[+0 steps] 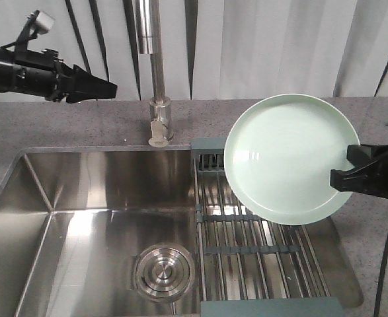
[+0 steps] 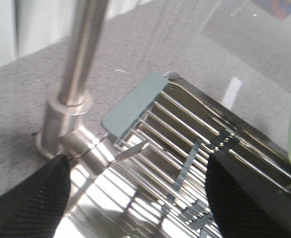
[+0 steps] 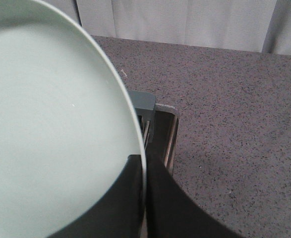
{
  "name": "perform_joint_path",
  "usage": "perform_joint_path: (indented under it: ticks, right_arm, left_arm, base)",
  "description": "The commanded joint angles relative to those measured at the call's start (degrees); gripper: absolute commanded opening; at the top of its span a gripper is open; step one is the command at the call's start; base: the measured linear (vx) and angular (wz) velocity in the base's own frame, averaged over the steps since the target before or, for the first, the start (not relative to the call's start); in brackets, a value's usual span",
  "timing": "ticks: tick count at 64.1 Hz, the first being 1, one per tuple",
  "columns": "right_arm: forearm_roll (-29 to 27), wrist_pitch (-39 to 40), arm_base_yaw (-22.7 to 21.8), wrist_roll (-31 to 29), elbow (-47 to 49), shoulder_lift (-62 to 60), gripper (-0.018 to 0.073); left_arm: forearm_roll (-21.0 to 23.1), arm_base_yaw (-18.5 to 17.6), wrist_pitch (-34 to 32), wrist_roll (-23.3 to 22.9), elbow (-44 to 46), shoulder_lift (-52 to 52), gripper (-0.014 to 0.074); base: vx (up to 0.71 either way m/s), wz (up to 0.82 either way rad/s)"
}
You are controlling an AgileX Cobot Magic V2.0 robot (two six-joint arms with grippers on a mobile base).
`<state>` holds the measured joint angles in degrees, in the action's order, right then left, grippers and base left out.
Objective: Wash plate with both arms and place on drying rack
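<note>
The pale mint-green plate [image 1: 287,157] hangs tilted on edge above the drying rack [image 1: 253,246], which lies over the right part of the sink. My right gripper [image 1: 342,173] is shut on the plate's right rim; in the right wrist view its fingers [image 3: 128,198] pinch the plate [image 3: 51,124] edge. My left gripper [image 1: 108,86] hovers high at the left, left of the faucet, with nothing in it. In the left wrist view the left gripper [image 2: 138,193] stands open, the rack [image 2: 185,144] showing between the two fingertips.
A steel faucet [image 1: 155,72] rises behind the sink [image 1: 88,231]. A round steel drain [image 1: 164,271] sits in the basin floor. Grey speckled countertop [image 1: 68,125] surrounds the sink, with a pale curtain behind. A black cable [image 1: 387,264] hangs under the right arm.
</note>
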<state>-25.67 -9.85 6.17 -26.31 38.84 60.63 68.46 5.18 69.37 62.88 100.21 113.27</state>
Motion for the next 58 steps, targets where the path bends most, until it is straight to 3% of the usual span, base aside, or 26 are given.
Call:
perform_joint_path:
  ticks: [1,19,27,58]
  right_arm:
    - [-0.25,3.86,-0.25,-0.09,1.66,-1.14,-0.0009]
    - [-0.25,3.86,-0.25,-0.09,1.66,-1.14,-0.0009]
    - [-0.25,3.86,-0.25,-0.09,1.66,-1.14,-0.0009]
    - [-0.25,3.86,-0.25,-0.09,1.66,-1.14,-0.0009]
  left_arm:
    - [3.87,2.29,2.4,-0.49,-0.97,-4.58,0.0534]
    - [8.4,9.93,2.4,6.34,-16.12,-9.61,0.0534]
    - [8.48,12.38,2.4,9.31,-21.58,-11.88,0.0534]
    - [8.19,13.05,2.15,9.49,-21.96,-12.3,0.0534]
  base:
    - [0.0,0.0]
    - [0.0,0.0]
    - [0.0,0.0]
    - [0.0,0.0]
